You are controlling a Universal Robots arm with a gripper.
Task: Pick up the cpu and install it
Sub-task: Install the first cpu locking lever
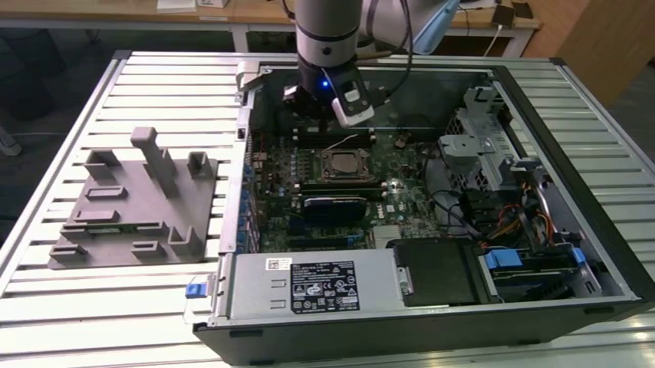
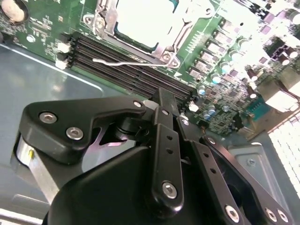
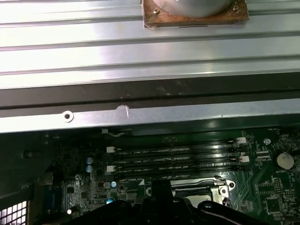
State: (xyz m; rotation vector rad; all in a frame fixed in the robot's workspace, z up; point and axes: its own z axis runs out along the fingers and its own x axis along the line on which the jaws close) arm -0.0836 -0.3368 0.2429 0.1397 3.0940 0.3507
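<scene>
**CPU seated flat in motherboard socket, gripper poised above**

Lies square and flat in the socket, silvery-white top upward; no long axis, edges parallel to the socket frame. Seen as cpu in the second wrist view: pale, bright metal lid, framed by the steel retention bracket, thin lever wire alongside. Gripper hangs over the memory slots beside the socket, fingers drawn narrow, holding nothing. Open computer case on a slatted metal table; grey moulded tray at the exterior view's left; wooden desks behind.
</scene>
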